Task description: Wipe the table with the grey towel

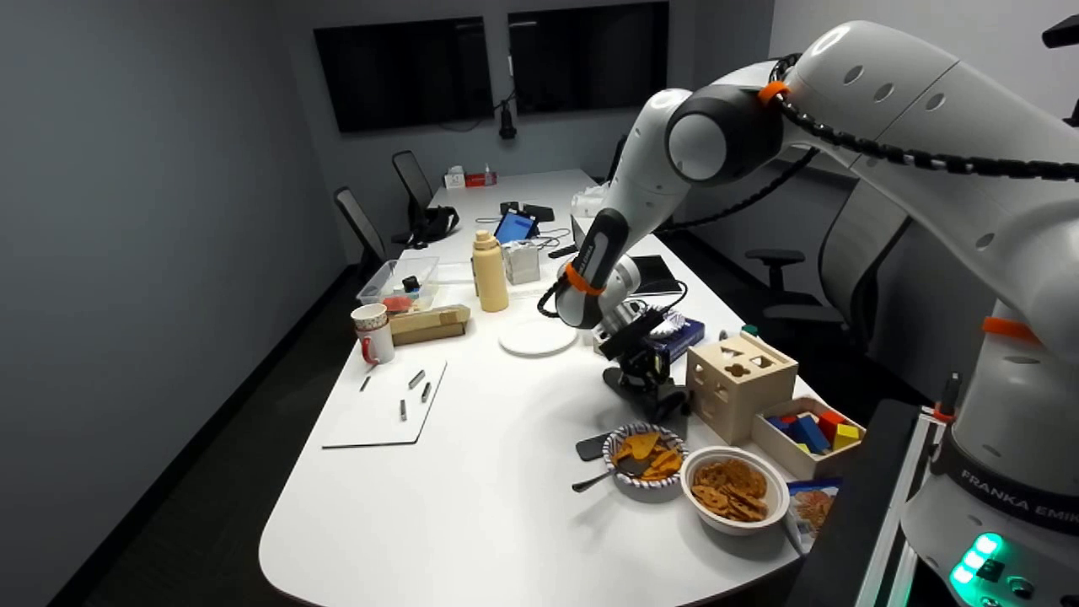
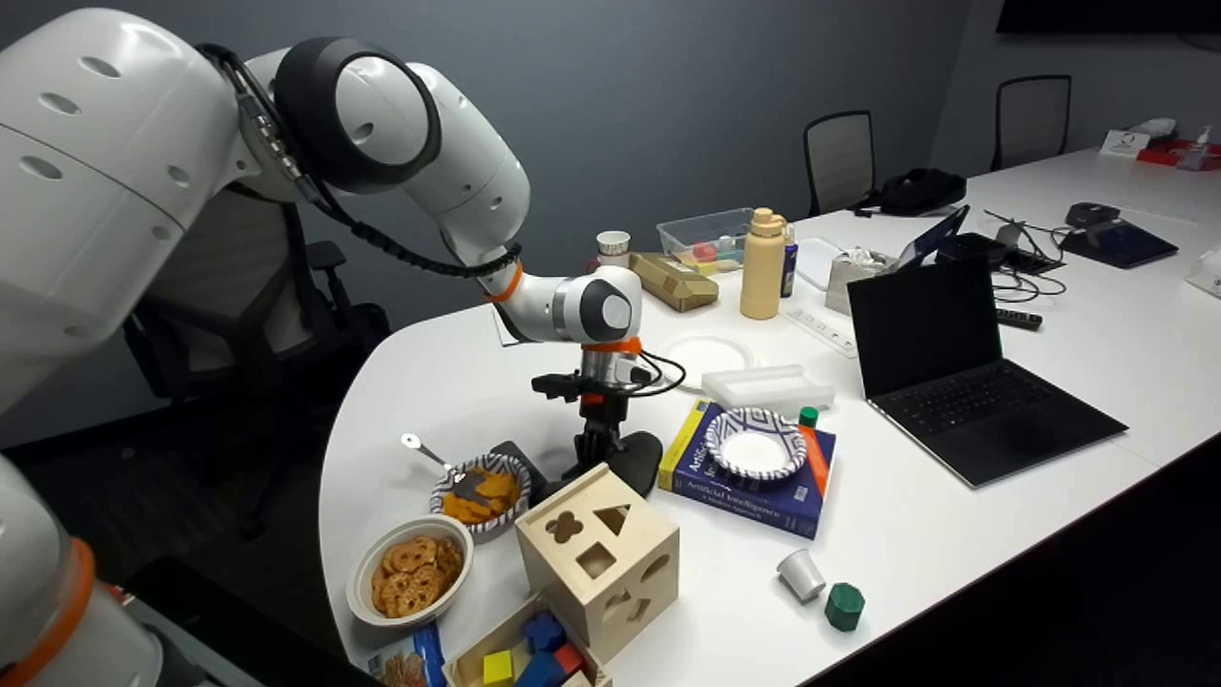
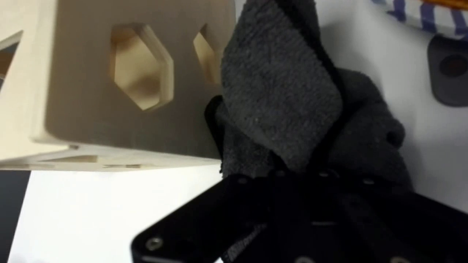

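Grey and bunched, the towel [image 3: 281, 80] is shown in the wrist view clamped in the end effector [image 3: 299, 175], between the box [image 3: 91, 95] and the chip bowl [image 3: 427, 18]. In an exterior view, the towel is held low at the table [image 1: 497, 472]; whether the two touch cannot be told. A spoon [image 1: 594, 480] is laid over the chip bowl's rim, and blocks [image 1: 811, 434] are gathered in a tray [image 1: 788, 457] beside the box. In an exterior view, a book [image 2: 744, 498] is topped by a paper bowl [image 2: 755, 453], and a laptop [image 2: 954, 377] is stood open nearby.

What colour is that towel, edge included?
The towel is dark grey with a black edge, best seen in the wrist view.
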{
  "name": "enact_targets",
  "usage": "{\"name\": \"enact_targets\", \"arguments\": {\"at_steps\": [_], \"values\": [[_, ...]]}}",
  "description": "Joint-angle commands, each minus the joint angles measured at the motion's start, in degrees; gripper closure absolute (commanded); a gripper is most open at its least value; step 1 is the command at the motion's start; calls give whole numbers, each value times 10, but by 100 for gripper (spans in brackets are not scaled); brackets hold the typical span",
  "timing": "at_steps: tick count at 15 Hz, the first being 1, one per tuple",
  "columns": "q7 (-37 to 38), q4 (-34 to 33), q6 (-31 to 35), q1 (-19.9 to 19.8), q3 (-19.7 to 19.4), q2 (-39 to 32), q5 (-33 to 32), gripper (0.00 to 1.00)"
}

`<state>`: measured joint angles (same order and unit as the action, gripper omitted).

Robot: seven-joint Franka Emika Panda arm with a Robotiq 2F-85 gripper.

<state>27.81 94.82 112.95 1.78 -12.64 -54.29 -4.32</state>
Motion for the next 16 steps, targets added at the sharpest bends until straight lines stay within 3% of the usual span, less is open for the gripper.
{"name": "enact_targets", "arguments": {"at_steps": [1, 6, 11, 16], "values": [[45, -24, 21, 15, -18, -23, -17, 98], [-1, -43, 45, -1, 16, -27, 0, 98], [-46, -32, -1, 6, 37, -6, -3, 98], [-18, -20, -64, 19, 29, -5, -7, 98]]}}
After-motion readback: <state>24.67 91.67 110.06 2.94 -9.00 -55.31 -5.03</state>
